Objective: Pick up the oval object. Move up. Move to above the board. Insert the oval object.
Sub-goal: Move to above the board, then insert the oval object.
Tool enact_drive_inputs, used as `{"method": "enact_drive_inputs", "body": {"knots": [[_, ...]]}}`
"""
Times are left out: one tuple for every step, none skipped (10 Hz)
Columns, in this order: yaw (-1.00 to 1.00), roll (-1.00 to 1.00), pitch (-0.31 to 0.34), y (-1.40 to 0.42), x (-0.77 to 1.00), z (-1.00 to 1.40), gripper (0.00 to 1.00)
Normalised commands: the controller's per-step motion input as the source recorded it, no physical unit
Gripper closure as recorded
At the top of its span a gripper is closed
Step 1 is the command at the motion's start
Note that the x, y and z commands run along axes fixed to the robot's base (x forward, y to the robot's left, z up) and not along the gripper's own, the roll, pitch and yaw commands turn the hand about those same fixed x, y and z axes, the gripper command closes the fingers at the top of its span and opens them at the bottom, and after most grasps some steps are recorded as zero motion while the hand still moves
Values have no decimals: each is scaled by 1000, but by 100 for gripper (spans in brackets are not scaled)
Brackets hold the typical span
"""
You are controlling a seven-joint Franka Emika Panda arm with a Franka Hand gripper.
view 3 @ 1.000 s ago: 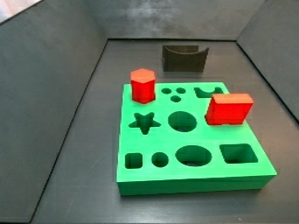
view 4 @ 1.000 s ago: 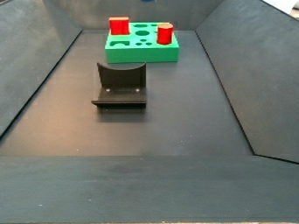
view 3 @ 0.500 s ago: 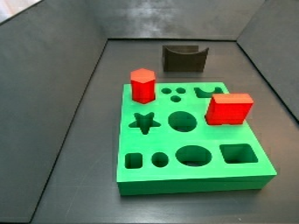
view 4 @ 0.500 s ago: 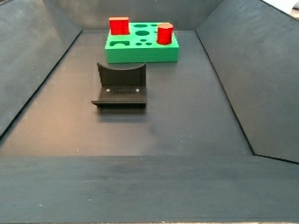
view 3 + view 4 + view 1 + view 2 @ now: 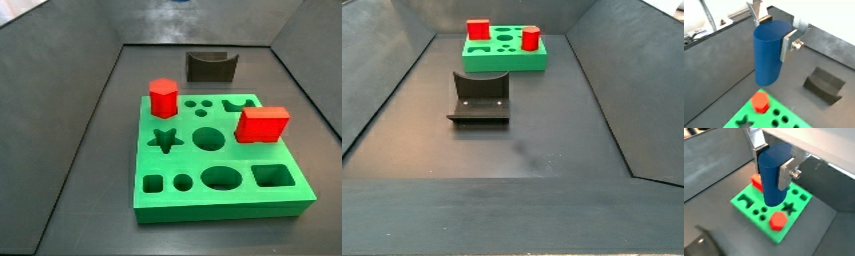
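Note:
My gripper is shut on the oval object, a smooth blue peg that hangs upright between the silver fingers, high above the floor. Both wrist views show the gripper and the peg. The green board with shaped holes lies below the peg in one wrist view, and at the picture's edge in the other. Both side views show the board on the floor. The gripper doesn't show in the side views, and only the peg's lower end shows at the top edge of one.
A red hexagonal prism and a red cube stand in the board. The dark fixture stands on the floor beside the board. Grey walls enclose the floor.

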Motion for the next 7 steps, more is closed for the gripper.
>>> {"method": "enact_drive_inputs", "body": {"knots": [[8,1,-6,-636,-133,38,100],[7,-2,4,-378,-66,25,100],[8,-4,9,-222,-21,18,100],[0,0,0,0,-17,0,100],[0,0,-1,-157,-251,-183,100],[-377,94,61,-546,-180,-226,100],[-646,9,79,-597,0,-283,100]]}}
